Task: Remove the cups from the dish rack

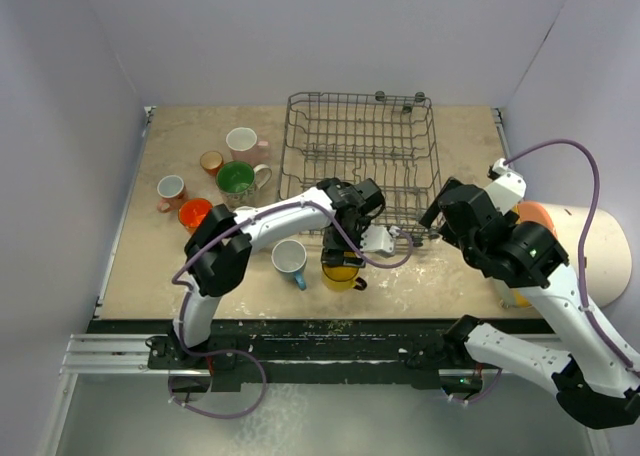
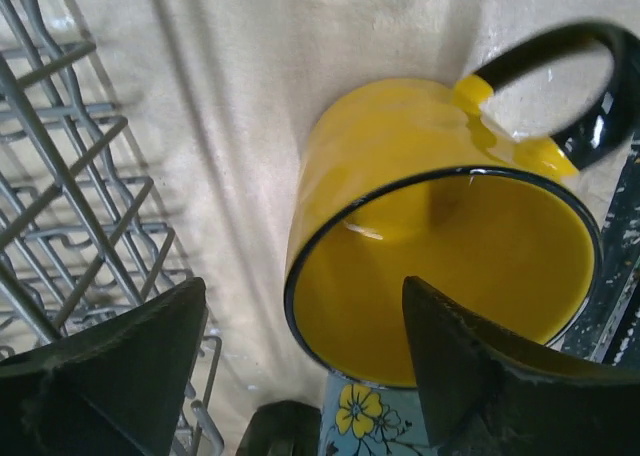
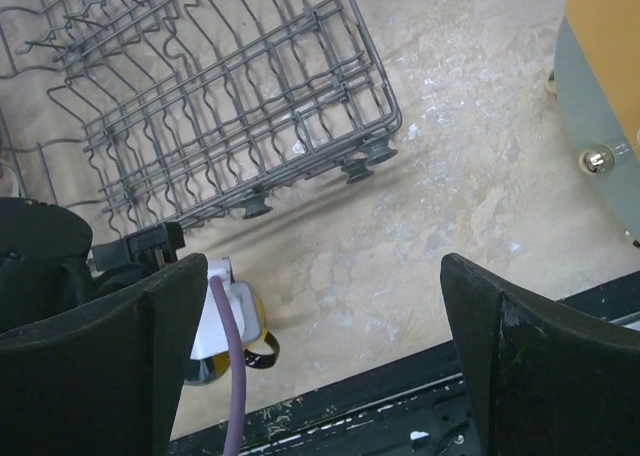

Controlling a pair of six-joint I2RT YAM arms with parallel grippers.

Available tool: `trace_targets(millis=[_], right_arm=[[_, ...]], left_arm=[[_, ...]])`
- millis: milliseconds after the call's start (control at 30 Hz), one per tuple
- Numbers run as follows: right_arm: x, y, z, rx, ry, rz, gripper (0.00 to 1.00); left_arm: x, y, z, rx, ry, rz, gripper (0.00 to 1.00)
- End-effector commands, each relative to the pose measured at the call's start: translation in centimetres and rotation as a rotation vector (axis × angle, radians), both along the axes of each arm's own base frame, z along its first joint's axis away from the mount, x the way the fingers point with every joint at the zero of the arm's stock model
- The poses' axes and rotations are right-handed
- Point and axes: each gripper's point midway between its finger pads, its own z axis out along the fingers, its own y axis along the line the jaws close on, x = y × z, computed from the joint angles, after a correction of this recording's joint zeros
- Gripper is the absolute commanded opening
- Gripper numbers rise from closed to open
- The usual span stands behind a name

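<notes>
Yellow mug [image 2: 400,166]: glossy yellow outside and inside, thin black rim, black handle. Blue mug [image 1: 291,261]: pale blue wall, white inside; the left wrist view shows a yellow flower with dark-outlined leaves printed on it. Pink mug [image 1: 245,142] and second pink mug [image 1: 171,189]: pale pink, whitish inside. White mug [image 1: 237,182]: green inside. Small orange mug [image 1: 211,162]: dull amber. The bright orange mug [image 1: 194,214]: red-orange. Dish rack [image 1: 358,146]: plain grey wire. Surface [image 1: 180,266]: beige, mottled with paler patches. Cylinder [image 1: 605,246]: white, orange face with grey edge. Cable [image 3: 237,376]: purple. Left fingers [image 2: 100,376] and right fingers [image 3: 540,366]: matt black. Left arm [image 1: 275,221] and right arm [image 1: 575,311]: white shells, black joints.
</notes>
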Motion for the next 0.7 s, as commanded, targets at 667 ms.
trace_targets(millis=[667], right_arm=[[3.3,1.3,-3.7,-0.054,-0.101,0.033,1.0]], left_arm=[[11.2,18.1,21.3,-0.703,-0.438,0.696,0.99]])
